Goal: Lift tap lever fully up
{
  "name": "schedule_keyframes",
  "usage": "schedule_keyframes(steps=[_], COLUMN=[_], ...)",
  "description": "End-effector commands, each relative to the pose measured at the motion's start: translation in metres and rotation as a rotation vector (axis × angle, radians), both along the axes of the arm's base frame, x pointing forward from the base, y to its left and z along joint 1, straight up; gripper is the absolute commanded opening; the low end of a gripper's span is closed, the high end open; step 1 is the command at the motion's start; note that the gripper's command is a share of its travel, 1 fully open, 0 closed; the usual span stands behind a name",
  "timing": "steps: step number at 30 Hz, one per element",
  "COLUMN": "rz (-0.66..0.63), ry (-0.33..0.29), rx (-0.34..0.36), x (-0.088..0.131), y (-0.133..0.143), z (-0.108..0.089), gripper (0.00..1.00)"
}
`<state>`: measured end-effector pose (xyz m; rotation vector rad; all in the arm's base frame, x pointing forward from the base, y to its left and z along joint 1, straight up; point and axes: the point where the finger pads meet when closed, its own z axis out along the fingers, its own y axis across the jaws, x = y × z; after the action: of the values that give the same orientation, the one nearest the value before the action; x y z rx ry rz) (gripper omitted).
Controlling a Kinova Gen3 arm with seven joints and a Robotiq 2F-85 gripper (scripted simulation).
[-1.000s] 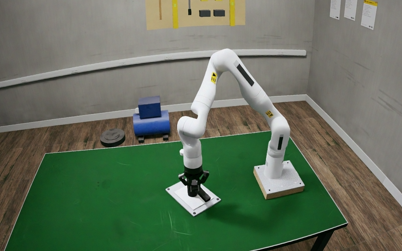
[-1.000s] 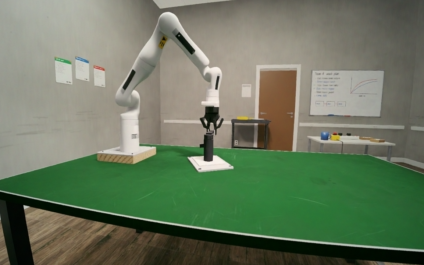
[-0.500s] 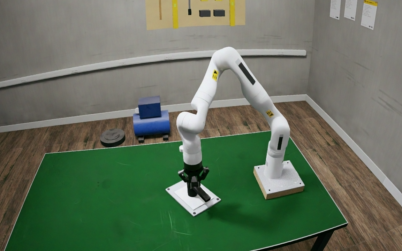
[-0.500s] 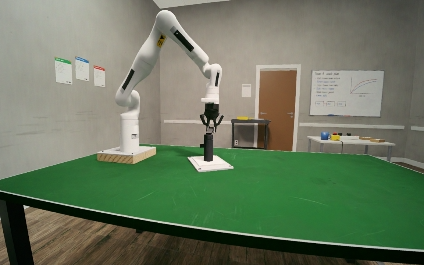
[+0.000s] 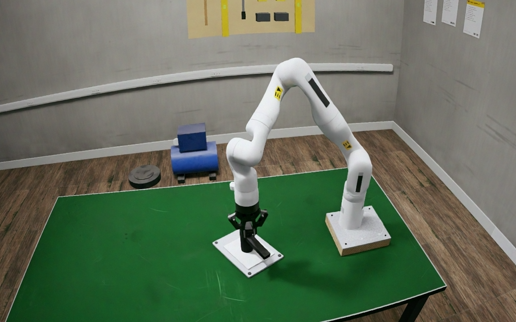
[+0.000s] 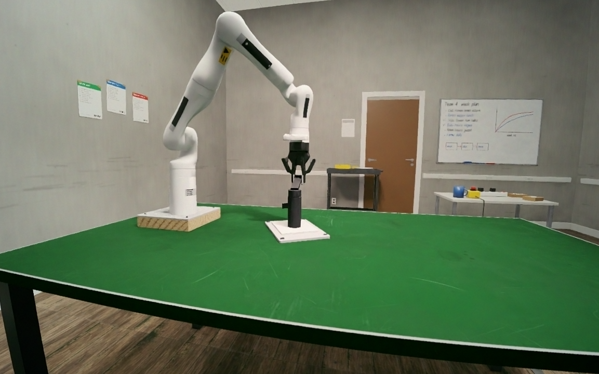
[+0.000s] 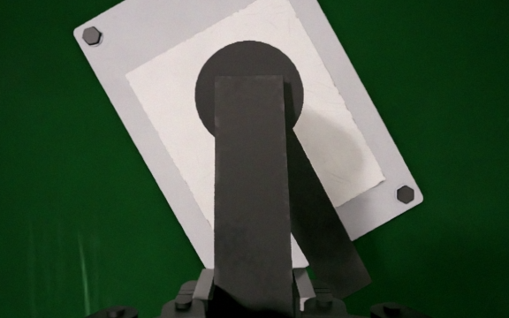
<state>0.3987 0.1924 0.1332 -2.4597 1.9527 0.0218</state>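
The black tap [image 5: 246, 242] stands upright on a white base plate [image 5: 248, 255] near the middle of the green table. Its spout [image 5: 261, 247] points toward the front right. My gripper [image 5: 248, 229] hangs straight down over the tap and is shut on the tap's lever [image 6: 296, 183], which slants up from the top of the tap body [image 6: 294, 210]. In the wrist view the lever [image 7: 252, 190] runs as a wide dark bar from the round tap top [image 7: 249, 66] down to my fingers, with the spout [image 7: 325, 230] below it to the right.
The arm's base sits on a wooden block [image 5: 357, 235] to the right of the tap, also seen in the exterior view [image 6: 178, 218]. The table's front edge [image 5: 372, 308] lies well clear of the plate. A blue machine [image 5: 194, 153] stands on the floor behind.
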Motion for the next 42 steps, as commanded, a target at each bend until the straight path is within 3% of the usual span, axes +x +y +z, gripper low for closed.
schedule_keyframes(steps=[1,42], rz=[-0.004,-0.004], ry=[-0.008,-0.008], rx=[-0.003,-0.003], x=[0.0018,0.0023], y=[-0.0019,-0.0041], z=[0.0038,0.0071], gripper=[0.1,0.1])
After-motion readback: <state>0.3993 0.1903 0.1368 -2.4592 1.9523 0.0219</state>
